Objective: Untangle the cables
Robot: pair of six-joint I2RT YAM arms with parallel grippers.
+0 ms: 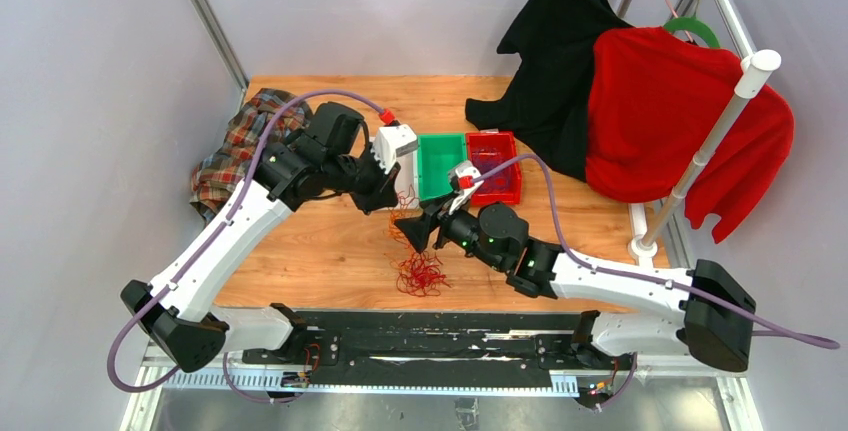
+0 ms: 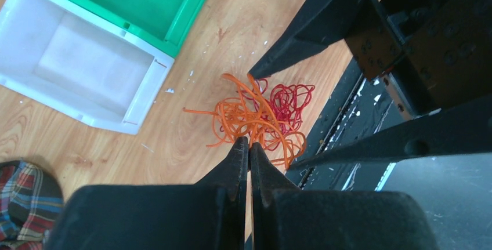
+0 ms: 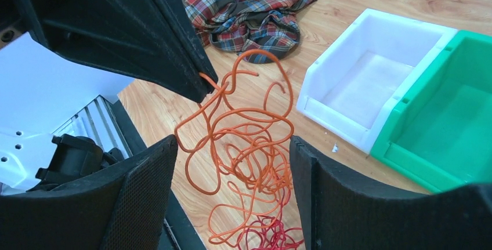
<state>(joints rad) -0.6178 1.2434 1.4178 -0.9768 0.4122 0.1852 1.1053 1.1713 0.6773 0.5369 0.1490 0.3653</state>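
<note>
A tangle of thin orange cables (image 3: 249,145) hangs from my left gripper (image 2: 249,145), which is shut on a strand at its tip. The lower end runs into red cables (image 1: 420,273) heaped on the wooden table near its front edge. My right gripper (image 3: 232,141) is open, with the hanging orange loops between its two fingers (image 3: 145,180) and touching neither. In the top view the left gripper (image 1: 390,206) sits just above and left of the right gripper (image 1: 412,231). Dark purple strands lie in the red bin (image 1: 495,166).
A white bin (image 3: 371,82), a green bin (image 1: 440,163) and the red bin stand in a row behind the grippers. A plaid cloth (image 1: 235,151) lies at the left edge. Black and red garments (image 1: 680,121) hang on a rack at the right.
</note>
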